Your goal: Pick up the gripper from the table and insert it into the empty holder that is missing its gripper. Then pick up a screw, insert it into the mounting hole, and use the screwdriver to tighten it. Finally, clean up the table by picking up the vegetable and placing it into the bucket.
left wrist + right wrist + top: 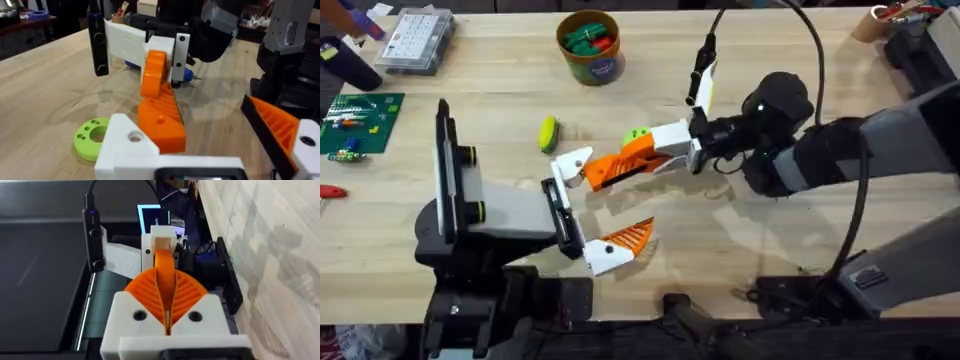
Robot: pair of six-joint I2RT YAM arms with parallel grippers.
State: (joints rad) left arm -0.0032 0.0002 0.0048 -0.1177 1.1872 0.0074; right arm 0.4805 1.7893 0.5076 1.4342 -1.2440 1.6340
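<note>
Looks like a robotics lab: butcher-block table (800, 60), green circuit board (358, 122), clear parts box (415, 40), cabling.

right gripper (632, 156) grips the orange gripper (625, 165) by the holder (570, 165).

Overhead looks down at table (740, 240) — wrist cams close, low, facing opposite.

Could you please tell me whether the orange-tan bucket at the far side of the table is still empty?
No, the bucket already holds green and red items, seen from overhead on the table.
</note>
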